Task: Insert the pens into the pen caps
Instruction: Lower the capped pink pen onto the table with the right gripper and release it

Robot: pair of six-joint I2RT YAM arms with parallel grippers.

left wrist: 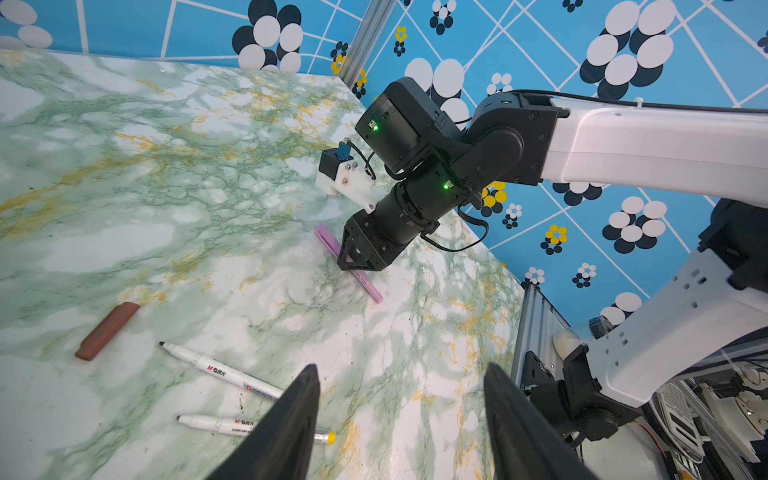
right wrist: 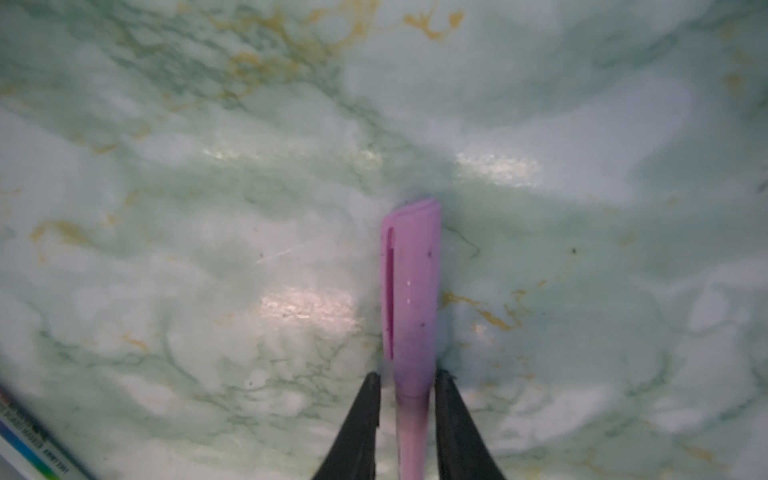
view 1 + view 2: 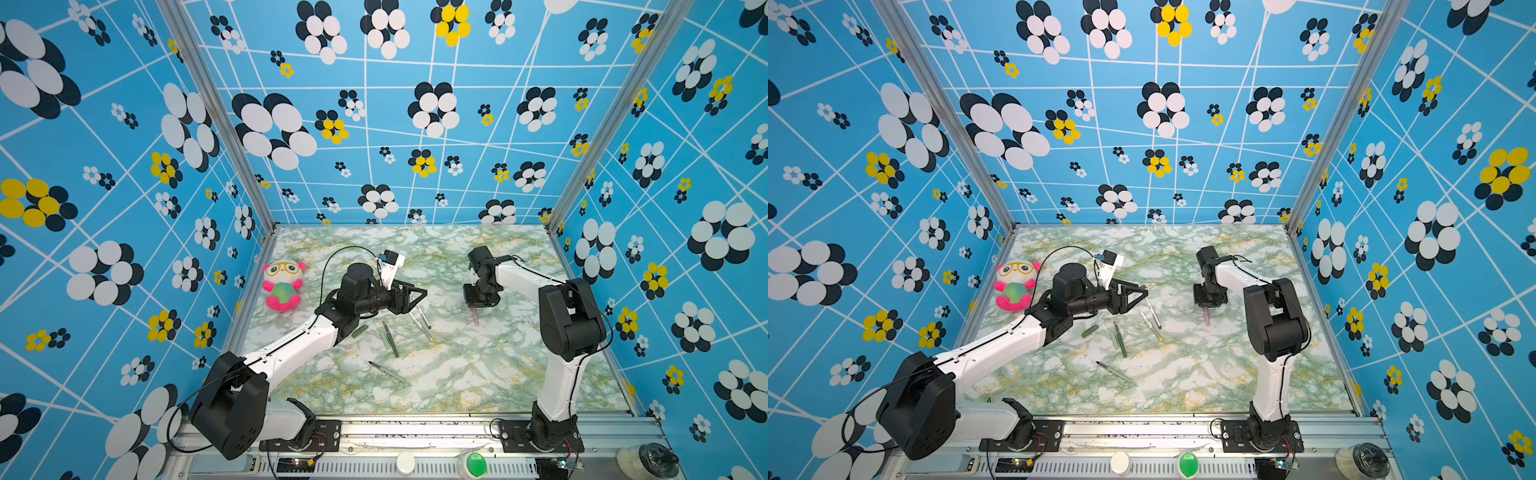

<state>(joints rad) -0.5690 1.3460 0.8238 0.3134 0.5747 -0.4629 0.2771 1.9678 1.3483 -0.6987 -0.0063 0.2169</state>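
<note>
A pink pen (image 2: 411,291) with its pink cap on lies flat on the marble table (image 3: 457,374). My right gripper (image 2: 407,376) straddles its barrel, jaws slightly open with a thin gap at each side; a top view shows it pointing down over the pink pen (image 3: 476,318). My left gripper (image 1: 401,368) hovers open and empty above two white pens (image 1: 220,370), one with a yellow end (image 1: 330,437). A brown cap (image 1: 107,331) lies nearby. A dark green pen (image 3: 390,340), a dark green cap (image 3: 360,331) and a pale green pen (image 3: 388,372) lie mid-table.
A pink and white plush panda (image 3: 283,284) sits at the table's left edge. Patterned blue walls close in three sides. The metal rail (image 3: 415,432) with both arm bases runs along the front.
</note>
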